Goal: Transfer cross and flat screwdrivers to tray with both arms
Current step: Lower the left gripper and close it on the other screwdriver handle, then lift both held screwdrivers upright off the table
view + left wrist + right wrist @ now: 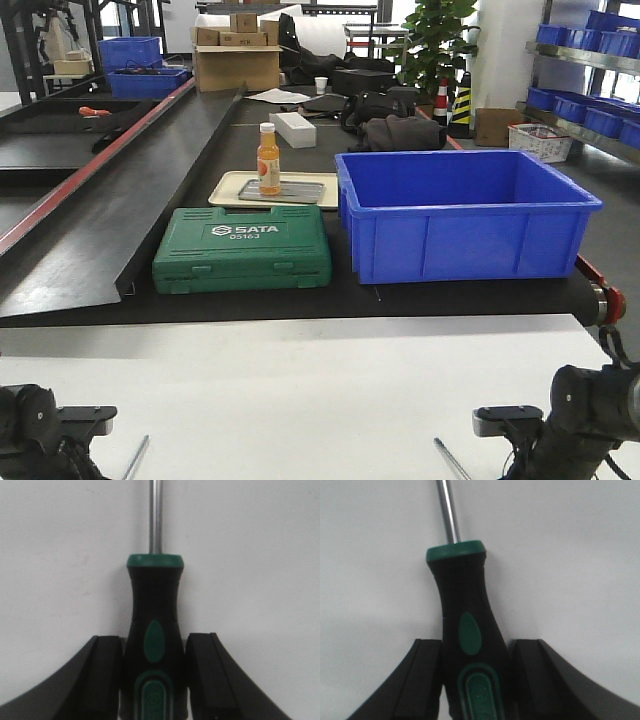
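Our left claw clamps the left screwdriver, shaft toward 12 o'clock over the white tabletop; our right claw clamps the right screwdriver, shaft toward 11.

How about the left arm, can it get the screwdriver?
Yes. The screwdriver sits right between the fingers of the left gripper, with nothing blocking it. They are squeezing it.

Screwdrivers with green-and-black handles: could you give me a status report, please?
Left gripper straddles one black-and-green steel-shafted screwdriver, right gripper the other screwdriver; both clamped. Grey metal tray bears orange bottle.
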